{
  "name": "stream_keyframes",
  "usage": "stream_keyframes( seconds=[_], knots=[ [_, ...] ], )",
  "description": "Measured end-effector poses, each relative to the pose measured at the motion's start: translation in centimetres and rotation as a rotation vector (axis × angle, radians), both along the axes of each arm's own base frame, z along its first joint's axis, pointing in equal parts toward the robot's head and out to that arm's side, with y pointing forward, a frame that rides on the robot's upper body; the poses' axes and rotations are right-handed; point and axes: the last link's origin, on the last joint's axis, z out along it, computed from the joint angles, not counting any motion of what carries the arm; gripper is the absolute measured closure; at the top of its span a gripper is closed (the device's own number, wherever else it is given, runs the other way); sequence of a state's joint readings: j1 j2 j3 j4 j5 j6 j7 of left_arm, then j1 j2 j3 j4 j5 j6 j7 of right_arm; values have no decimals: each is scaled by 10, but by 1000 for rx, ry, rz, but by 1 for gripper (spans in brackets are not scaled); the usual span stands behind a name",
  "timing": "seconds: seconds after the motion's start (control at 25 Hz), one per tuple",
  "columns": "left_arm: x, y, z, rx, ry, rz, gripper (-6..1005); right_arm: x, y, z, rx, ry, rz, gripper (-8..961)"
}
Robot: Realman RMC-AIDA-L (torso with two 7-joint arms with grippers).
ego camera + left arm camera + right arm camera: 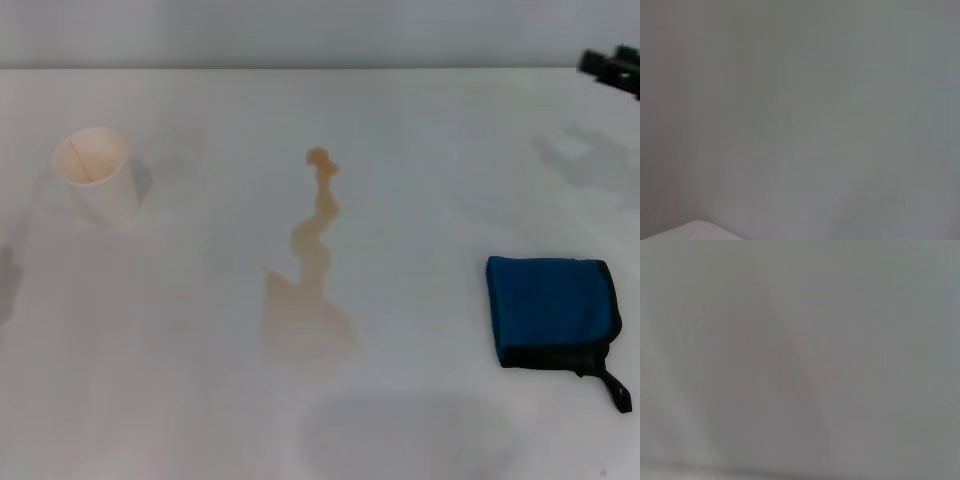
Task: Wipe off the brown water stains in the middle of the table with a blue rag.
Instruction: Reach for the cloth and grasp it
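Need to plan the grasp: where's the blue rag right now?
In the head view the blue rag lies flat on the table's right side, right of the brown water stains, untouched.

The brown water stains (310, 300) spread across the middle of the white tabletop (440, 150), a wide pale tan blob with a thin wavy tail running toward the far edge. The blue rag (548, 310), folded flat with black edging and a loop tag, lay well apart on the robot's right.

A bare test setup, likely a lab: a plain white tabletop (420, 130) against a blank grey wall (300, 30), no furnishings.
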State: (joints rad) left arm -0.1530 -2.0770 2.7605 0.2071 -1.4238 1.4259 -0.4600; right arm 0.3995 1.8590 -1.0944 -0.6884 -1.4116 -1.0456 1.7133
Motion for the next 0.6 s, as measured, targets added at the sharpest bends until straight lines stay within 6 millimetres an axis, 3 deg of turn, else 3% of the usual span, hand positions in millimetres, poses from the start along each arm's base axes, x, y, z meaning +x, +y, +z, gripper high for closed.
stream_keyframes(
  seconds=[0.28, 0.6],
  knots=[
    [-1, 12, -1, -32, 19, 8, 111, -52, 28, 7, -358, -185, 51, 264],
    [-1, 19, -1, -46, 32, 6, 111, -102, 29, 16, -621, -462, -32, 264]
  ],
)
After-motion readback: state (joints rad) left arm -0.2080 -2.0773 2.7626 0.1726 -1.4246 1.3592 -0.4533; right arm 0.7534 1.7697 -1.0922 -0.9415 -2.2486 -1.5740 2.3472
